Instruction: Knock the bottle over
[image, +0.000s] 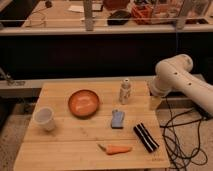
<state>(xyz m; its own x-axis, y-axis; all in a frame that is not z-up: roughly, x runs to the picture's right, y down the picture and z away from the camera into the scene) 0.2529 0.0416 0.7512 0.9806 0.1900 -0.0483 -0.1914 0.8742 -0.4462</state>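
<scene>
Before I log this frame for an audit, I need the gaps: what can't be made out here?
All in the camera view:
1. Gripper, at the table's right edge, right of the bottle: partly covered by the arm.
2. Bottle's label: too small to read.
3. Arm: cut off by the picture's right edge, so the base is unseen.
4. Blue object near the bowl: too blurred to identify.

From the gripper (156, 102), high above the right edge of the desk (60, 150), bare wood leftward up to the upright bottle (125, 91) near it. Farther left past the bottle, blocked by an orange bowl (83, 102), then a white cup (44, 118) well beyond. Toward the camera from the gripper, crowded by a blue-grey piece (117, 119), a black striped bar (146, 137) and a carrot (116, 149), with loose cables (182, 135) off the desk.
</scene>
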